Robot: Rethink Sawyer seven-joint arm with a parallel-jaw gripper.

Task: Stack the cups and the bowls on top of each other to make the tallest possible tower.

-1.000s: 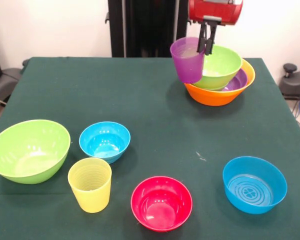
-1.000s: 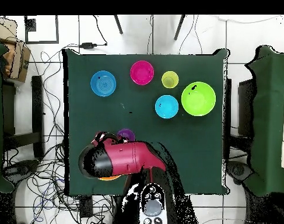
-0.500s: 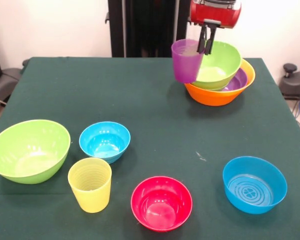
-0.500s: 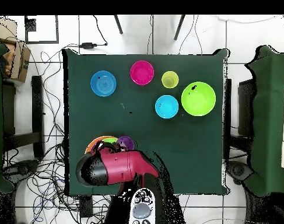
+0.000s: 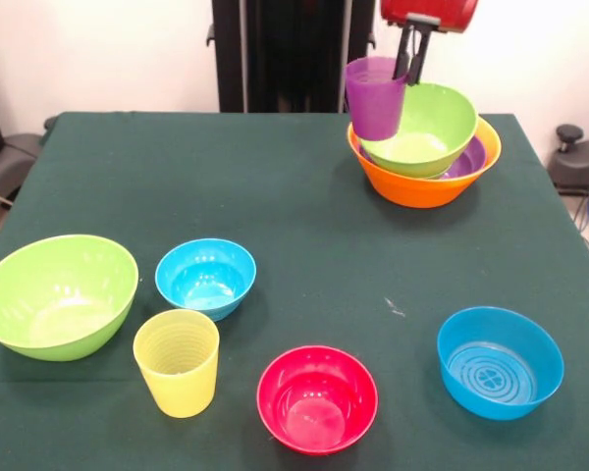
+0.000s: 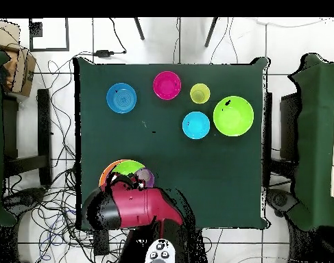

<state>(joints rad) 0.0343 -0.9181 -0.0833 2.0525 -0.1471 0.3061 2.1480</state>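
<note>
My gripper [image 5: 409, 61] is shut on the rim of the translucent purple cup [image 5: 375, 98] and holds it in the air, upright, at the left side of the tower. The tower is a large orange bowl [image 5: 422, 186] with a shallow purple bowl [image 5: 474, 157] and a lime green bowl [image 5: 430, 126] nested in it. In the overhead view the arm covers part of the tower [image 6: 125, 168], and the purple cup [image 6: 147, 177] shows beside it. The ribbed yellow cup [image 5: 177, 363] stands at the front left.
A large lime green bowl [image 5: 57, 294], a small blue bowl [image 5: 205, 278], a pink-red bowl [image 5: 317, 397] and a larger blue bowl [image 5: 500, 361] stand apart along the front of the green table [image 5: 294, 216]. Other green-covered tables flank the table in the overhead view.
The gripper has moved the purple cup toward the tower. The cup now hangs straighter, over the orange bowl's left rim.
</note>
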